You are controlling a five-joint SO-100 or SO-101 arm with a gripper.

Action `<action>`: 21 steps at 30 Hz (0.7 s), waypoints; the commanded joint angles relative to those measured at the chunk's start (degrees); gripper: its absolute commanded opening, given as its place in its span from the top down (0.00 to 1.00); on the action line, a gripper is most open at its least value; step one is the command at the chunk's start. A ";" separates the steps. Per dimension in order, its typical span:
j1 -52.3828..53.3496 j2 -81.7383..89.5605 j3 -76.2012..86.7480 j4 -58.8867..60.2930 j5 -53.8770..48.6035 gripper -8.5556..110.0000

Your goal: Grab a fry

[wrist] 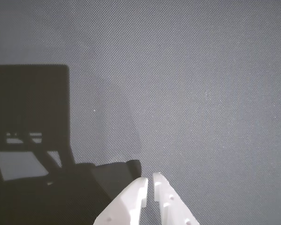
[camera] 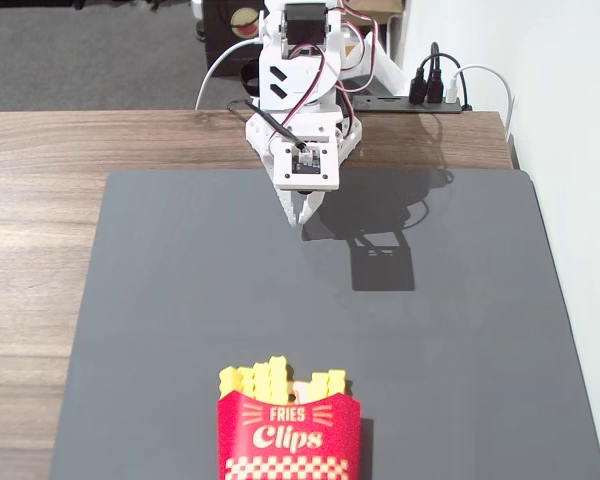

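Fries [camera: 270, 378], bright yellow with crinkled edges, lie flat as a bunch in the red carton [camera: 288, 437] printed "FRIES Clips", which sits at the near edge of the dark grey mat [camera: 160, 300] in the fixed view, slightly left of the mat's centre line; only the fry tops show beyond the carton rim, the longest toward the left of the bunch. Wooden tabletop [camera: 30, 200] borders the mat on the left and along the far edge. At the far edge of the mat, well apart from the carton, the white arm [camera: 300, 70] points downward, and its gripper [camera: 300, 212] hangs above bare mat with the two fingertips drawn almost together, nothing between them. To the right of the gripper its shadow [camera: 380, 250] falls on the mat, and farther right a black power strip [camera: 420, 100] with plugs lies on the table beside the white wall [camera: 570, 150]. In the wrist view the shadow [wrist: 33, 140] darkens the left side of the woven mat [wrist: 201, 70], while the gripper [wrist: 150, 185] enters from the lower edge, its white tips separated by only a narrow slit and empty.
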 commanded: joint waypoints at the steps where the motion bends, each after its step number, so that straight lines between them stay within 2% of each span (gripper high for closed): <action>1: 1.76 0.09 1.32 -4.13 1.58 0.92; 12: 1.85 0.09 1.32 -4.92 1.93 0.92; 21: 4.31 -0.79 0.79 -11.78 2.29 0.92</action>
